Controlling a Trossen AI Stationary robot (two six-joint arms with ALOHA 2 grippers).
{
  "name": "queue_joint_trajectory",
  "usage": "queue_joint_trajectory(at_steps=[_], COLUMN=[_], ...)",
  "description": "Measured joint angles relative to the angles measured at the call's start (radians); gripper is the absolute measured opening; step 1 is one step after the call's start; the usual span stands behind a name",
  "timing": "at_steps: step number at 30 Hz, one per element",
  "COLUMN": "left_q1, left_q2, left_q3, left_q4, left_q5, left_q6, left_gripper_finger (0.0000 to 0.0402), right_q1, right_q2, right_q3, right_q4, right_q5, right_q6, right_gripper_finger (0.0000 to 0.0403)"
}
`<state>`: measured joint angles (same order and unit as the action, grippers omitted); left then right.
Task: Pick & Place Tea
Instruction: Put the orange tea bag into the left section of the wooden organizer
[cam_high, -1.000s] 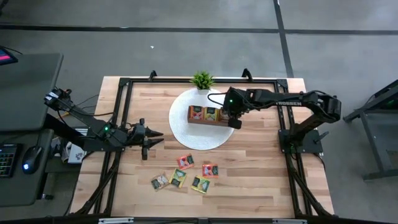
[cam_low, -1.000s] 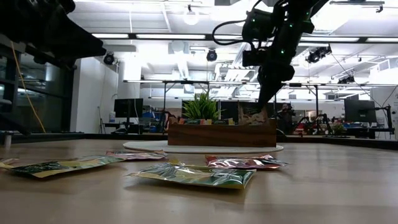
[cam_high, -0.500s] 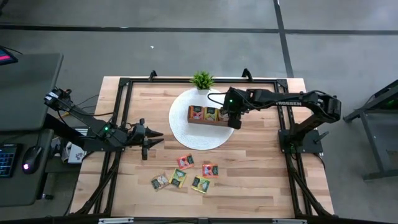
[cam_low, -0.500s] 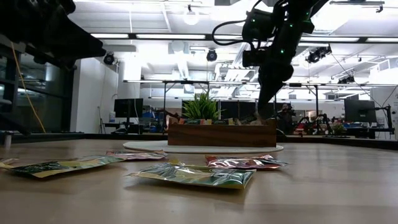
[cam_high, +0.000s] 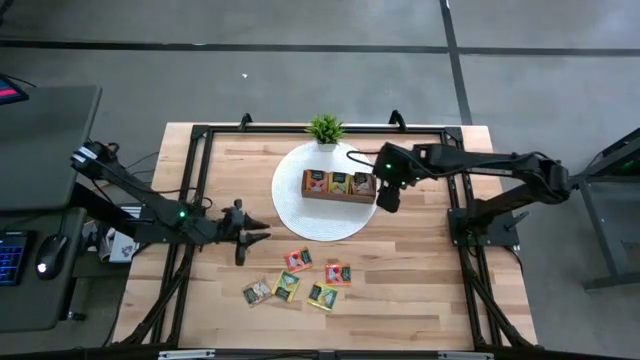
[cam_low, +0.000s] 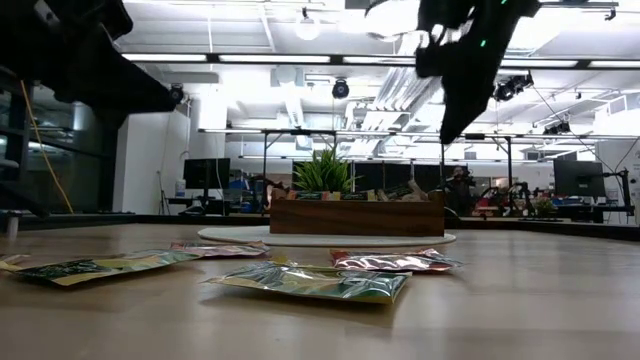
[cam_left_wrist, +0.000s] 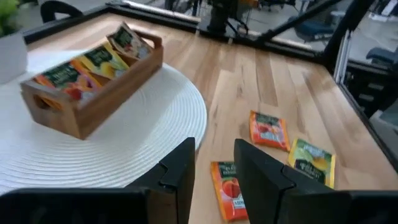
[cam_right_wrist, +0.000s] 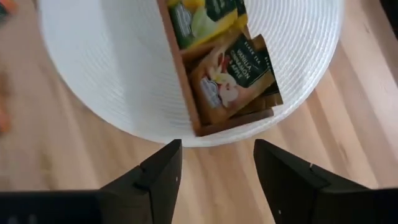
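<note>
I've got the right tool (cam_high: 388, 197) hanging above the right end of the wooden tray (cam_high: 338, 186), fingers (cam_right_wrist: 158, 180) spread wide with nothing between them. Straight below it, through its wrist camera, a brown vanilla-and-apple sachet (cam_right_wrist: 233, 78) lies tilted in the end compartment, propped against the tray wall, and a green-yellow sachet (cam_right_wrist: 198, 20) sits in the compartment beside it. From above, the tray shows three filled compartments: red-pink at the left end, yellow-green in the middle, the darker one on the right. The tray rests on the round white woven mat (cam_high: 290, 205), with the small potted plant (cam_high: 325, 129) at the mat's far edge.

My left tool (cam_high: 246, 232) hovers well above the bare wood of the table (cam_high: 420, 290), left of the mat and well apart from the tray. Its fingers (cam_left_wrist: 181, 169) stand a little apart, and I see nothing held between them.

Five loose tea sachets lie flat on the table, nearer me than the mat: a red-orange one (cam_high: 297, 260), an orange one (cam_high: 338, 273), a green-yellow one (cam_high: 286, 286), a greyish one (cam_high: 257, 292) and another yellow-green one (cam_high: 322, 296). None of them touches either tool. In the low view they lie flat and shiny in the foreground, the tray on its mat behind them.
</note>
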<state>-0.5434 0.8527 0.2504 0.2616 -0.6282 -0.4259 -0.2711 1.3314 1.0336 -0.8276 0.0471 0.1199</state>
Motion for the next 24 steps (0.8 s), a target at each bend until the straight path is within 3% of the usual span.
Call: queue_joint_trajectory(at_steps=[6, 13, 24], left_q1=[0.000, 0.011, 0.153], left_q2=[0.205, 0.461, 0.829], left_q3=[0.014, 0.192, 0.526], left_q4=[0.138, 0.124, 0.049], left_q5=[0.058, 0.124, 0.496], left_q6=[0.024, 0.182, 0.400], left_gripper_finger=[0.0111, 0.0110, 0.0111], right_q1=[0.101, 0.255, 0.508], right_q2=[-0.101, -0.116, -0.099], right_q3=[0.000, 0.000, 0.000], right_q4=[-0.024, -0.067, -0.064], right_q5=[0.015, 0.109, 0.291], right_q6=[0.177, 0.337, 0.709], right_gripper_finger=[0.0197, 0.0197, 0.0197])
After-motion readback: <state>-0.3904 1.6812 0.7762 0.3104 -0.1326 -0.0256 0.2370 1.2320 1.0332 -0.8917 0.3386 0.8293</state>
